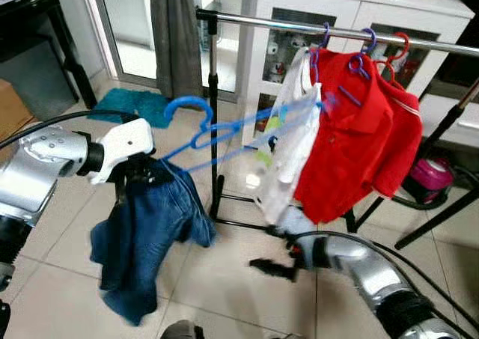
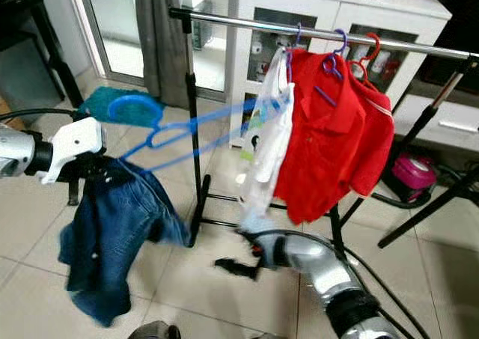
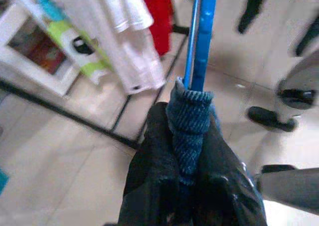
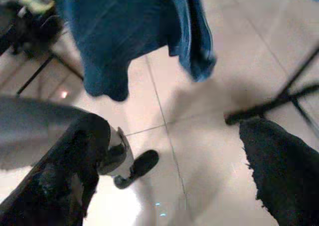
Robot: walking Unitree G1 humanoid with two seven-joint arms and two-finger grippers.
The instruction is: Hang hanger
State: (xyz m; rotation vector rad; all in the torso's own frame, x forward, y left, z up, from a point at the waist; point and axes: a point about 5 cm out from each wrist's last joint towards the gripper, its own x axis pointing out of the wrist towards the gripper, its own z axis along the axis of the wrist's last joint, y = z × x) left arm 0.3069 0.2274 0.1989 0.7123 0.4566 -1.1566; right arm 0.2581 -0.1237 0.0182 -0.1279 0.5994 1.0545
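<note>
The blue hanger (image 1: pixel 224 133) carries a denim garment (image 1: pixel 146 234) and is held out on the left, its hook (image 1: pixel 187 107) still well short of the rail. In the left wrist view, the left gripper (image 3: pixel 187 181) pinches hanger and denim together. In the right wrist view, the right gripper (image 4: pixel 169 151) hangs low with fingers spread, holding nothing

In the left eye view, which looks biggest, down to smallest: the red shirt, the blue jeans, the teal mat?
1. Red shirt and blue jeans: roughly alike, and the jeans are nearer the camera, so I won't rank them.
2. Teal mat: clearly smallest, though farther off.
</note>
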